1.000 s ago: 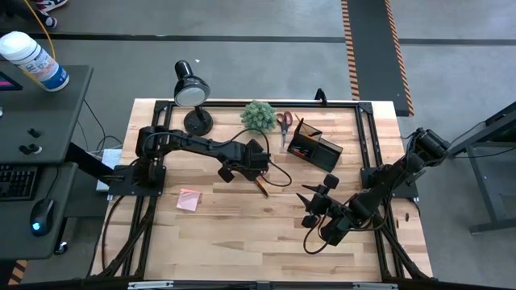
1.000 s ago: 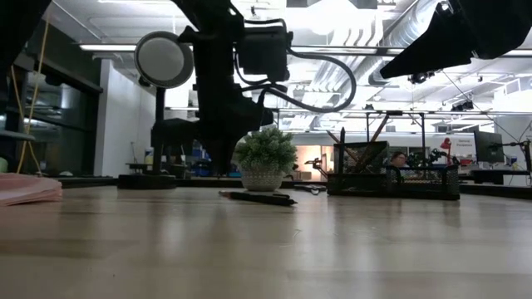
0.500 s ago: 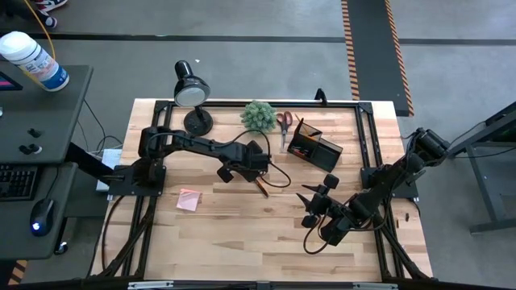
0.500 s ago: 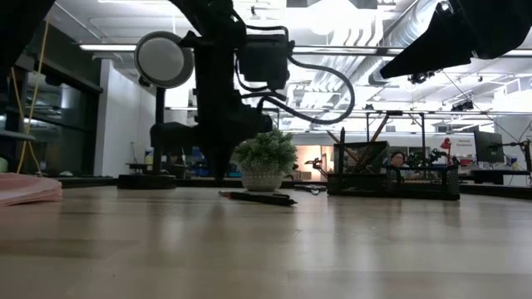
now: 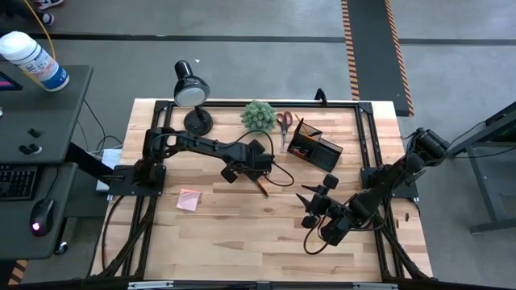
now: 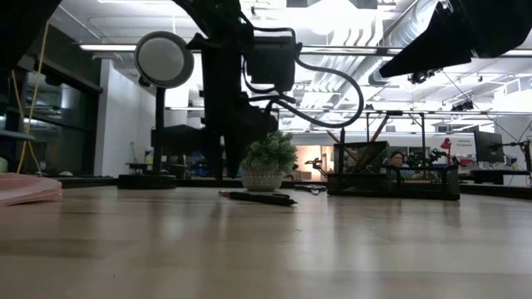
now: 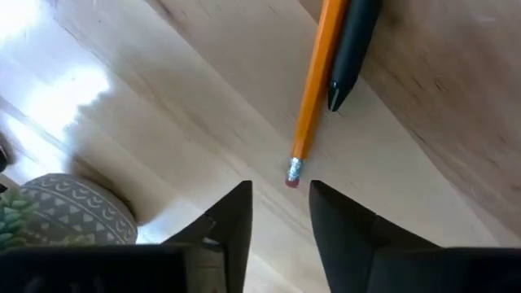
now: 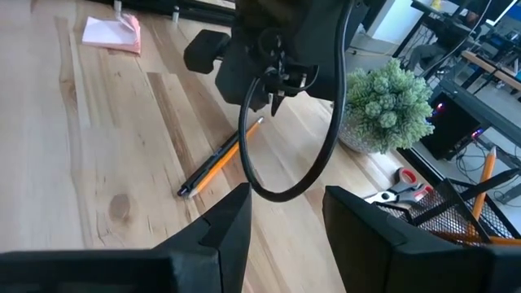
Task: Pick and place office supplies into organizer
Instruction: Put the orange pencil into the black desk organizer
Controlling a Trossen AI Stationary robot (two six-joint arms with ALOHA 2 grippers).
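Step in hand: approach for pick, nothing lifted yet

Left gripper (image 7: 279, 213) over table centre, jaws parted by narrow gap, empty, eraser tip of orange pencil (image 7: 313, 102) just beyond fingertips; black pen (image 7: 352, 50) touching pencil's side

Both flat on wood, just beside plant (image 5: 258, 114), toward its 6 o'clock in high view; organizer (image 5: 315, 145) off at 3 o'clock of plant (pencils already standing inside)

Right gripper (image 8: 286, 216) waits just right of table centre, jaws apart, empty

Next move, likely: slide fingers forward to straddle pencil shaft alone, avoiding pen, then close
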